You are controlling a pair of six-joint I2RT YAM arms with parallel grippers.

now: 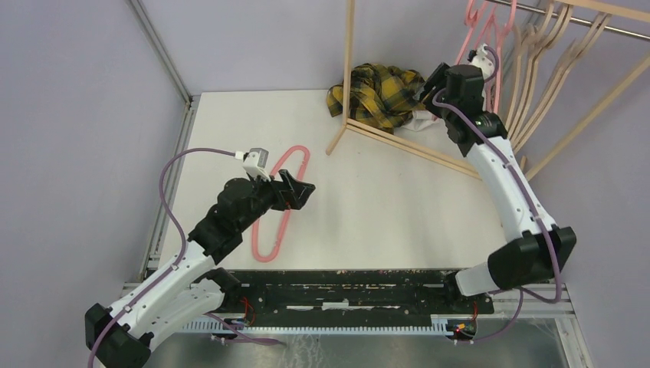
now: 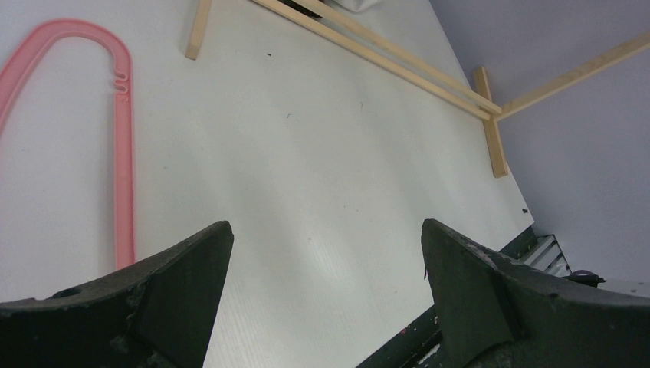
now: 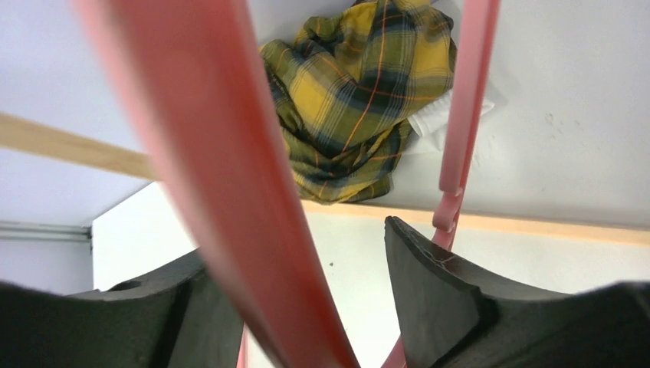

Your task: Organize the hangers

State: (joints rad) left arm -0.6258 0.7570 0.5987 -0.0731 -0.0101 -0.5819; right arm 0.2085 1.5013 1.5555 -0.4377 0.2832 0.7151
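The left gripper [image 1: 297, 192] hovers over the white desk [image 1: 383, 199] with jaws spread wide, just beside a thin pink looped hanger [image 1: 266, 247] lying flat. At the light wooden rack [image 1: 349, 69], the right gripper [image 3: 299, 241] has its jaws spread around a hanging pink hanger [image 3: 215, 153], not pinching it. Tan wood-coloured hangers [image 1: 527, 77] hang further right.

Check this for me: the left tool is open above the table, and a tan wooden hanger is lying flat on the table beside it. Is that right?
Not quite. The hanger lying flat on the table beside the open left tool is pink, not tan wood. The left wrist view shows its colour plainly, and the top external view agrees.
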